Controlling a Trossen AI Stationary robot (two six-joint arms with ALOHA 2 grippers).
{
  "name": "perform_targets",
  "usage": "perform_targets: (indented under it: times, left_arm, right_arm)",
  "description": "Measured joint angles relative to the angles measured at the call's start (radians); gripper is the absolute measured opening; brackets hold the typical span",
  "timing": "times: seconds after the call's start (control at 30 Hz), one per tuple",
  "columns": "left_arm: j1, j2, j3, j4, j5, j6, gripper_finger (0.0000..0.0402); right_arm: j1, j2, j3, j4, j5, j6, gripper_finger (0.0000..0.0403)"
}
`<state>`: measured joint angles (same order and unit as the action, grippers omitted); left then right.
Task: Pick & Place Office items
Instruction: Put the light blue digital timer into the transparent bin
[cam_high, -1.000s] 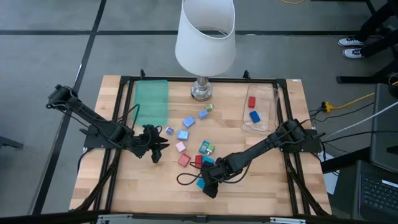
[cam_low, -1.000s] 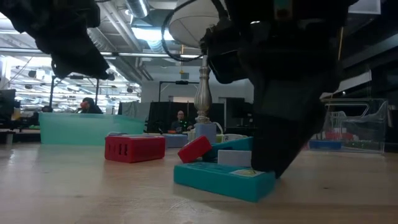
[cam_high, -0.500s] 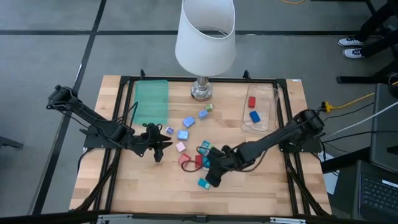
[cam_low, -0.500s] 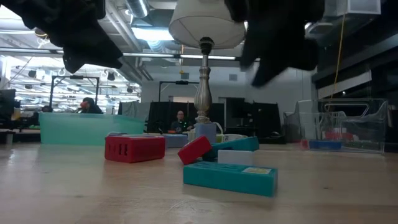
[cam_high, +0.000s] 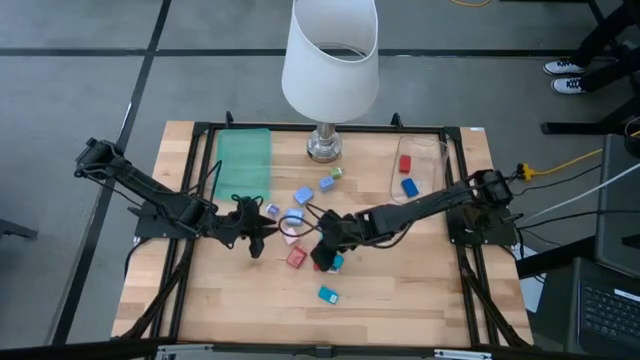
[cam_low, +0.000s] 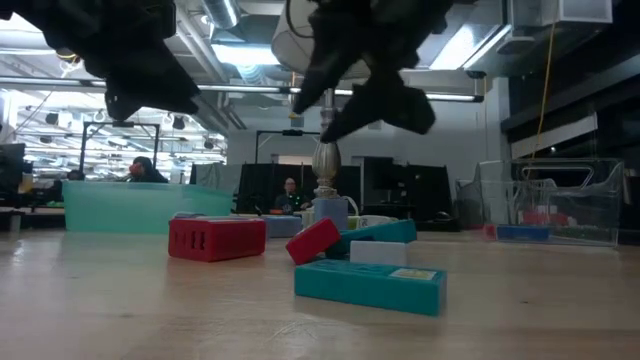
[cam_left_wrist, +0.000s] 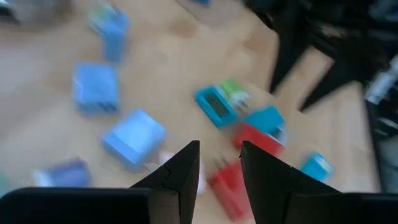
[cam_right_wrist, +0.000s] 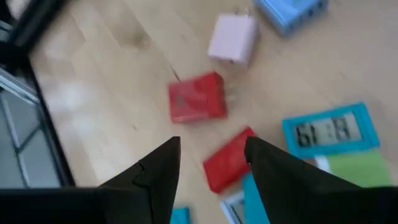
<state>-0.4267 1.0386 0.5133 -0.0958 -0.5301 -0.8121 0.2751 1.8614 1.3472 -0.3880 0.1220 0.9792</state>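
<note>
The office items lie scattered mid-table: blue pieces (cam_high: 294, 216), a pink one (cam_high: 290, 236), red ones (cam_high: 296, 257) and a teal one (cam_high: 327, 295) alone nearer the near edge, flat on the wood (cam_low: 370, 285). My right gripper (cam_high: 320, 250) hovers open above the red pieces (cam_right_wrist: 227, 162), touching nothing (cam_right_wrist: 214, 155). My left gripper (cam_high: 255, 236) hangs open just left of the cluster, above the table (cam_left_wrist: 219, 168). Both show raised in the low view: the right gripper (cam_low: 375, 110) and the left gripper (cam_low: 140, 90).
A clear bin (cam_high: 432, 172) at the far right holds a red and a blue piece. A green bin stands far left. A lamp with a white shade (cam_high: 330, 60) stands on its base (cam_high: 323, 146) at the far edge. Bare wood lies along the near edge.
My right gripper rose off the teal piece near the near edge and moved toward the far-left, over the red pieces in the cluster. The teal piece, flat under the fingers before, now lies alone. My left gripper edged slightly toward the cluster.
</note>
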Motion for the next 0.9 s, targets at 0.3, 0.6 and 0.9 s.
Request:
perform_targets:
  times: [0.3,0.6,0.9]
  left_arm:
    - [-0.023,0.000,-0.001,0.011,0.083,-0.073,0.0113]
    - [0.037,0.003,-0.001,0.037,0.086,-0.146,0.0113]
    - [0.202,0.141,0.026,0.193,0.305,-0.174,0.0132]
  right_arm:
    - [-0.025,0.000,0.000,0.062,0.047,-0.044,0.0194]
    - [-0.092,-0.001,0.000,0.096,-0.167,-0.058,0.0194]
    - [-0.207,-0.049,0.002,0.147,-0.251,-0.187,0.0194]
